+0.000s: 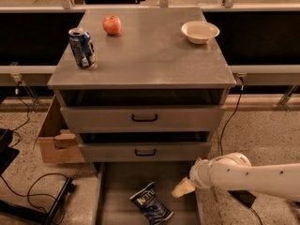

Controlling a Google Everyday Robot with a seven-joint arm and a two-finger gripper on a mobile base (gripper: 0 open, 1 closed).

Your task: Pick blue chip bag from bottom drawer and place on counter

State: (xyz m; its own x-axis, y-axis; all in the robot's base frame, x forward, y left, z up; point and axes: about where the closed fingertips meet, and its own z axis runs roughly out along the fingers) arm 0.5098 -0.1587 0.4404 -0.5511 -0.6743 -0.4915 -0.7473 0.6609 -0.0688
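From where I stood, the small crinkled dark-blue foil chip bag (pixel 151 204) lay flat on the plain grey floor of the wide, shallow bottom drawer (pixel 119 179), which was pulled well out from under the two closed grey drawers with black handles (pixel 144 118), presumably so the bag could be reached from above. The robot's pale, cream-tipped gripper (pixel 183 189) hung low over the right side of that drawer, near the bag but not touching it, and pointed down and toward it. I could not tell whether it was open or closed. The white arm (pixel 253 175) came in from the right above the open drawer, which could be reached from above. Up on the flat grey metal table (pixel 150 60) that capped the cabinet stood a blue soda can (pixel 82 48) at the left, a red apple (pixel 112 25) behind it and a white bowl (pixel 200 32) at the back right. That left bare room in the middle and front, where the bag could be set down. To my eye the grasp had not yet been made.
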